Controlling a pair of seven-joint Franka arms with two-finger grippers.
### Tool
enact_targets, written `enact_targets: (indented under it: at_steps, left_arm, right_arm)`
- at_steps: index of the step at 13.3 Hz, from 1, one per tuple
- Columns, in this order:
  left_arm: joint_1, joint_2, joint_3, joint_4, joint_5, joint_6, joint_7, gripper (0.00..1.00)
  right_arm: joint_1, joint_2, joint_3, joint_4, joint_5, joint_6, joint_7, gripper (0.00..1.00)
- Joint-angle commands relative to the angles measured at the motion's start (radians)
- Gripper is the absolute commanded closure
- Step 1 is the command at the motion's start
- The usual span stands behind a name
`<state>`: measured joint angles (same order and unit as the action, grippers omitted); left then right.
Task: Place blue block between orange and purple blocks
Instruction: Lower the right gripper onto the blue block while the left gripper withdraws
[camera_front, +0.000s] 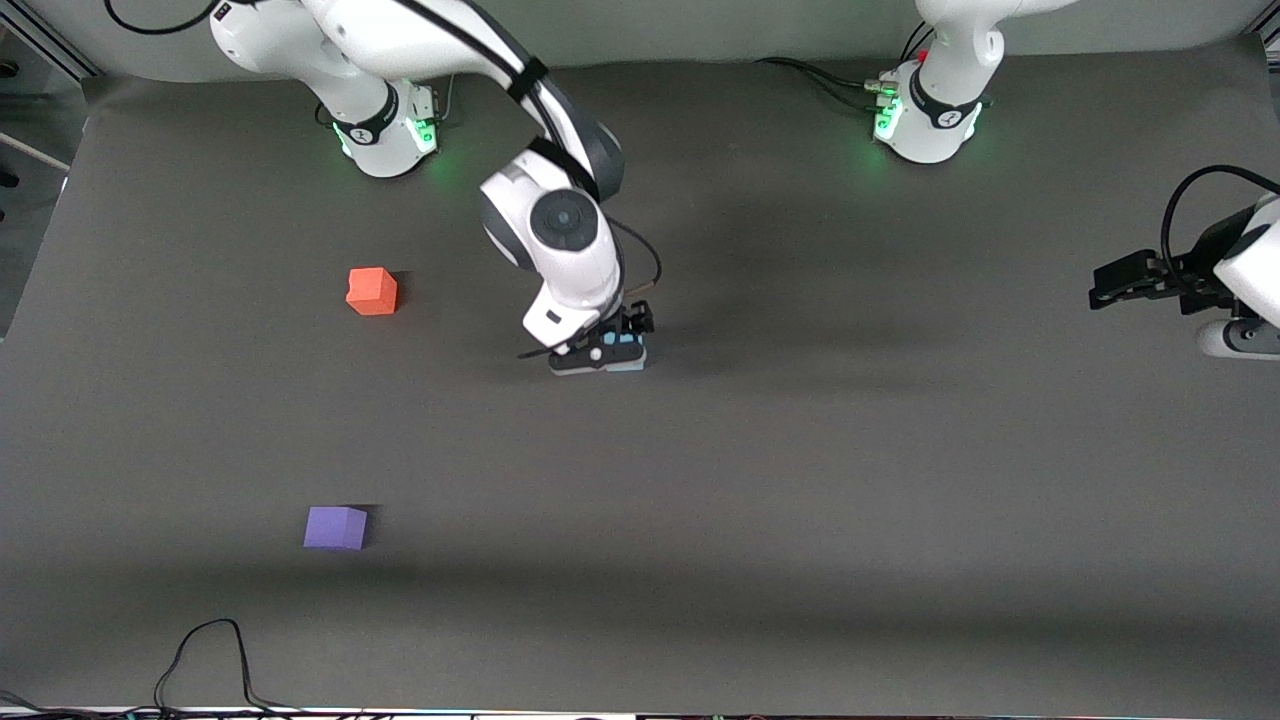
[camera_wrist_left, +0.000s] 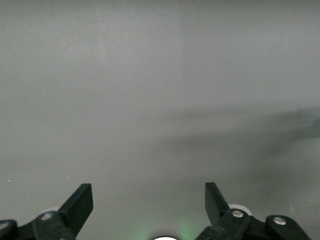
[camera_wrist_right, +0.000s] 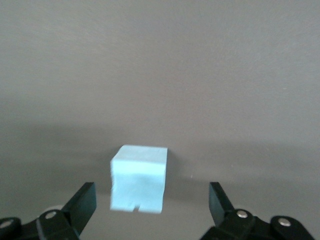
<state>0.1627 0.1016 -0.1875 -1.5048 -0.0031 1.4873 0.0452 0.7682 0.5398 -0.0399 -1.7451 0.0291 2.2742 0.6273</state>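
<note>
The blue block (camera_wrist_right: 139, 179), a light sky-blue cube with a small notch in one edge, sits on the dark table mat near its middle. My right gripper (camera_wrist_right: 152, 195) is well above it, open, with a gap on each side between fingers and block. In the front view the right gripper (camera_front: 600, 357) hides most of the blue block (camera_front: 630, 362). The orange block (camera_front: 371, 291) lies toward the right arm's end. The purple block (camera_front: 335, 527) lies nearer to the front camera than the orange one. My left gripper (camera_front: 1100, 284) waits open at the left arm's end, empty (camera_wrist_left: 148, 192).
The grey mat (camera_front: 800, 450) covers the table. A black cable (camera_front: 215, 660) loops at the edge nearest the front camera. The two arm bases (camera_front: 385, 130) (camera_front: 930, 120) stand along the edge farthest from that camera.
</note>
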Motion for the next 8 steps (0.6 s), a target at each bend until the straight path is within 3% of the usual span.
enact_targets:
  at_steps: [1, 2, 5, 8]
  left_arm:
    - [0.008, -0.063, -0.010, -0.075, 0.031, 0.021, 0.015, 0.00]
    - [0.000, -0.072, 0.000, -0.084, 0.032, 0.033, 0.019, 0.00]
    - [-0.208, -0.092, 0.211, -0.092, 0.032, 0.033, 0.019, 0.00]
    - [-0.213, -0.106, 0.214, -0.111, 0.032, 0.038, 0.030, 0.00]
  right_arm:
    - [0.008, 0.049, -0.011, -0.024, -0.017, 0.102, 0.054, 0.00]
    - [0.009, 0.064, -0.009, -0.024, -0.011, 0.125, 0.061, 0.00]
    - [0.008, 0.066, -0.006, -0.024, -0.003, 0.134, 0.065, 0.00]
    - [0.035, 0.069, -0.002, -0.025, 0.020, 0.146, 0.098, 0.00]
